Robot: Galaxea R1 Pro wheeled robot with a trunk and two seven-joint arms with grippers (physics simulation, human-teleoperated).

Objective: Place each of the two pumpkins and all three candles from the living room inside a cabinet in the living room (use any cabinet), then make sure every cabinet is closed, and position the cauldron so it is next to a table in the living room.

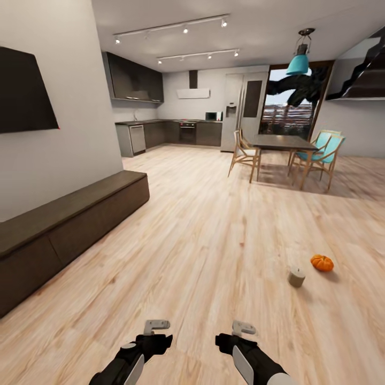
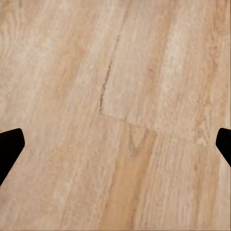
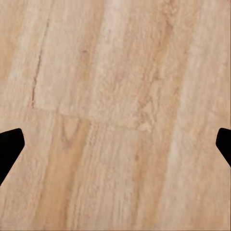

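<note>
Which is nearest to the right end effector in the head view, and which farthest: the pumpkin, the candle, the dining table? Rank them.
From the right end effector:
1. Candle, on the floor ahead, to its right.
2. Pumpkin, just beyond the candle.
3. Dining table, far across the room.

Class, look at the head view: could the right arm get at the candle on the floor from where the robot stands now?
Probably not yet. The right gripper hangs open near the robot, while the candle stands well ahead on bare floor beside the pumpkin. Nothing blocks it.
</note>
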